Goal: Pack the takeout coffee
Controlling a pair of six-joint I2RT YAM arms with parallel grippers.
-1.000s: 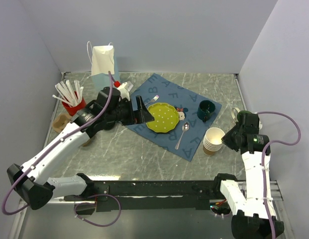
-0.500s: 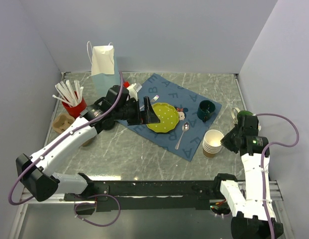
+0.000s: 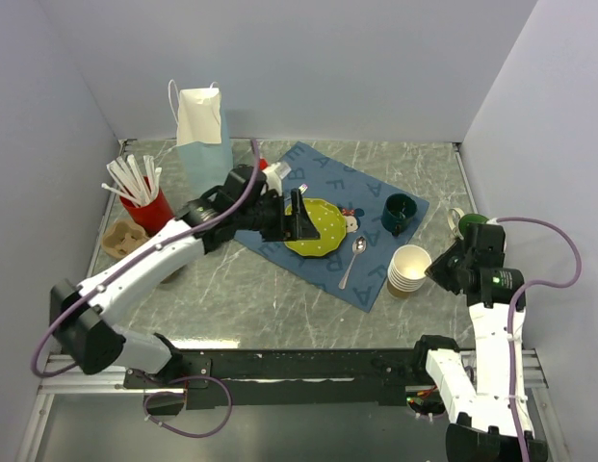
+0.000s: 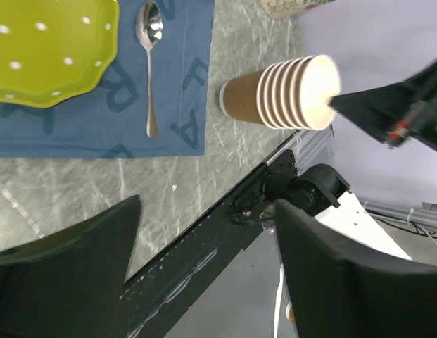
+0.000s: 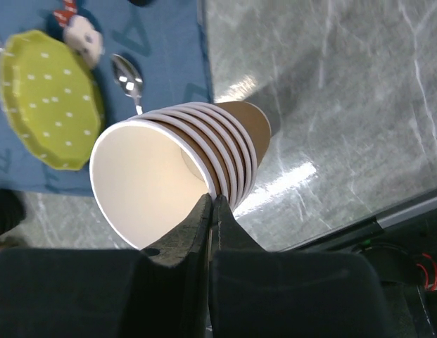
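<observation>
Two arms reach out over the bench. The left arm stretches from the near-left corner toward the middle. The left jaws hang above the left rim of the green dotted plate, spread wide with nothing between them. The plate lies on a blue lettered mat that runs from the far middle toward the right, with a spoon just beside the plate and a dark green mug near the mat's far-right corner.

At the mat's near-right corner stands a stack of lidless paper cups. The right jaws are closed tight, their fingertips meeting at the rim of the top cup. Whether the paper rim is pinched between them or only touched cannot be told.

The takeout coffee's paper cups are in plain view. A sliver of tan-brown shows under the left forearm near the bench's left edge, the near end of a cardboard cup tray, well apart from both jaws.

A white paper bag stands upright near the far-left corner, with a red cup of white sticks toward the left edge.
</observation>
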